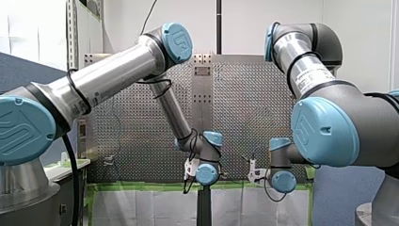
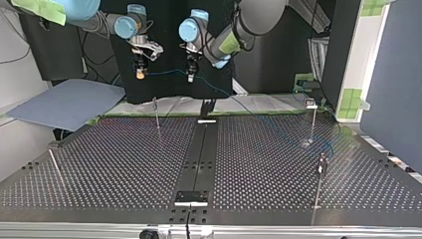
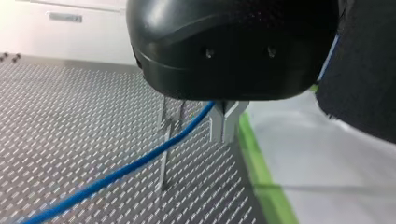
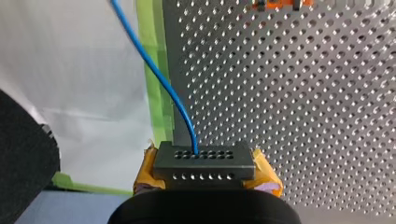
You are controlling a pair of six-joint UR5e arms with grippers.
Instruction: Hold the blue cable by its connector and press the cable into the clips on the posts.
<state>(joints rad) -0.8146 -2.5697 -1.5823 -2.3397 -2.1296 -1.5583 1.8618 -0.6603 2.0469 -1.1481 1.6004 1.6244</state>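
The black connector point(image 4: 204, 161) sits between the yellow pads point(image 4: 267, 173) of my right gripper point(image 4: 204, 171), which is shut on it. The blue cable point(image 4: 161, 84) leaves the connector's top face. In the top view the cable point(image 2: 166, 73) spans from my right gripper point(image 2: 141, 74) to my left gripper point(image 2: 190, 77), then drops toward the table. My left gripper point(image 3: 224, 136) is shut, with the cable point(image 3: 140, 161) running out from beside its metal fingers. A thin post point(image 3: 164, 149) with a clip stands just behind that cable. Both grippers hover above the table's far edge.
More clip posts stand on the perforated table point(image 2: 124, 169): one near the far middle point(image 2: 157, 113), two at the top view's right point(image 2: 312, 122) point(image 2: 320, 181), one leaning at its left point(image 2: 55, 167). A black rail point(image 2: 199, 154) runs down the middle. A blue sheet point(image 2: 64, 102) lies beyond the far left corner.
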